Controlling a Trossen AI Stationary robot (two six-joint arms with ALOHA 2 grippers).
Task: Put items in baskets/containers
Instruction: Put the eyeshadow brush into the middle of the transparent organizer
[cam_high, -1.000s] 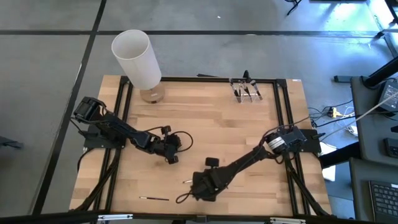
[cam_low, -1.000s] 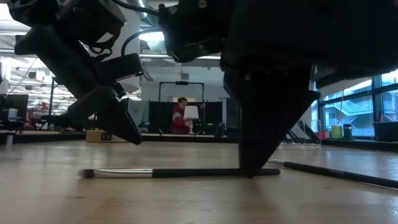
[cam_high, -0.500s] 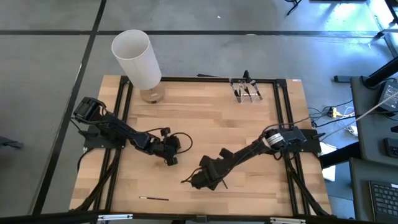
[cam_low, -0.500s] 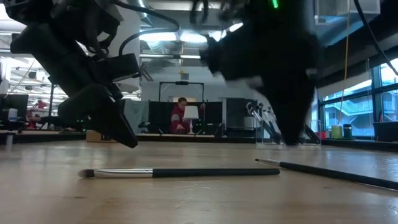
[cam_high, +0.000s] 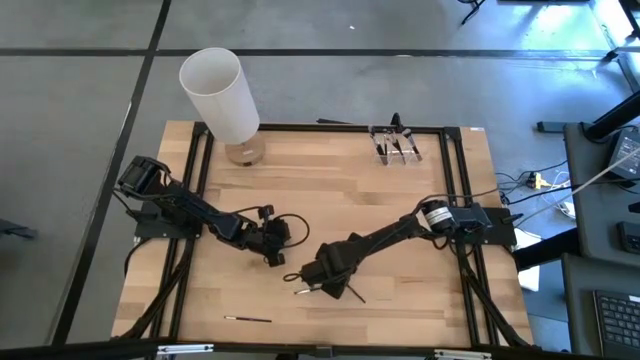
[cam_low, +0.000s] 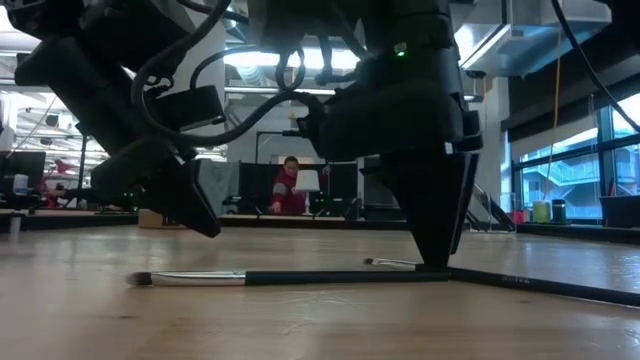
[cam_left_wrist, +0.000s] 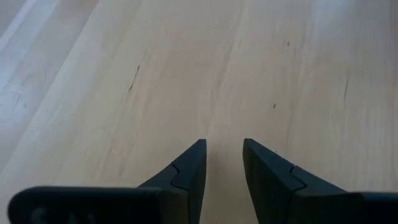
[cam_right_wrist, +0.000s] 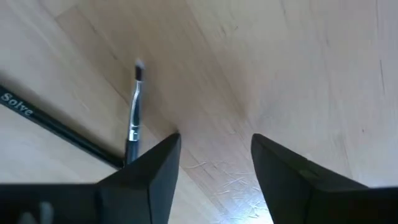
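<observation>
Moved: right gripper (cam_high: 312, 283) has travelled up-table from the front edge, now near mid-worktop, just beside the waiting left gripper (cam_high: 272, 250).
Right gripper state: fingers (cam_right_wrist: 155, 171) parted, nothing between them, tips at the wood.
Left gripper state: narrowly parted, empty.
Brushes: two brushes lie beside the right fingers; another brush (cam_high: 247, 319) near the front edge.
Clear holder (cam_high: 396, 146): far edge, brushes standing inside.
Around: white cylinder (cam_high: 220, 93) at far left corner.
Unclear: brush count inside the holder.
Surface: pale wood worktop (cam_high: 330, 200); a person (cam_low: 291, 187) sits in the room behind.
</observation>
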